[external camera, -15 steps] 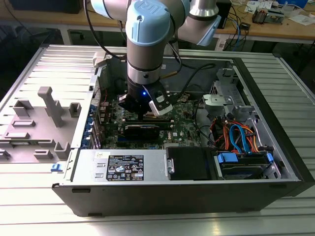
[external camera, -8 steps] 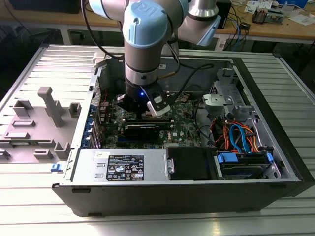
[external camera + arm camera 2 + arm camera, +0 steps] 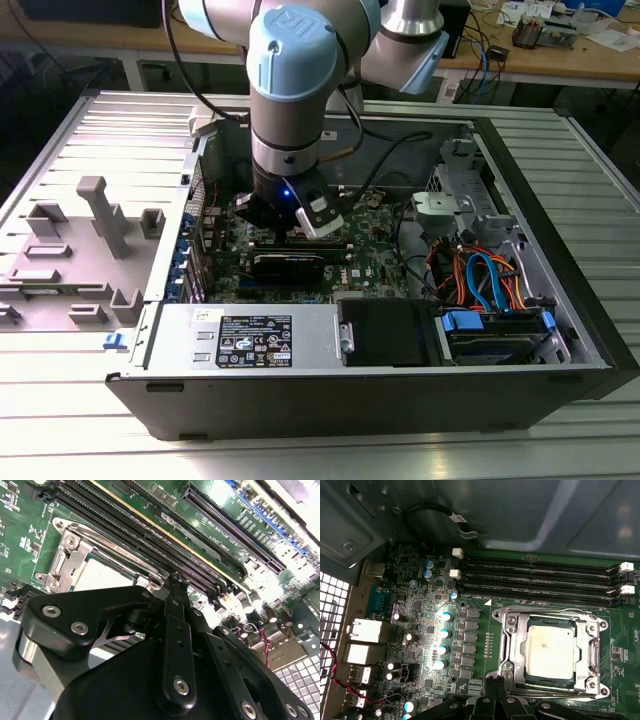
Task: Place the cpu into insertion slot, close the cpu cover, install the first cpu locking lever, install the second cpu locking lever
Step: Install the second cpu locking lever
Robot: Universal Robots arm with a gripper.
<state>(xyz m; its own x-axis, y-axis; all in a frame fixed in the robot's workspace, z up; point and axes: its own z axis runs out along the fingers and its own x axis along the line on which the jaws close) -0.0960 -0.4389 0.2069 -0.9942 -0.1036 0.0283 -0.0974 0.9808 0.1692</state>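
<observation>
Black gripper fingers pressed together, empty, beside silver-rimmed square insertion slot; dull silver square cpu seated under closed silver frame cpu cover.

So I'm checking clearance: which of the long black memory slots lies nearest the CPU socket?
The last slot of the four, running right along the socket's silver frame; the other three lie beyond it, toward the case wall.

Ribbed metal table carries open computer case, lying on its side. Grey fixture blocks sit on the exterior view's left.
</observation>
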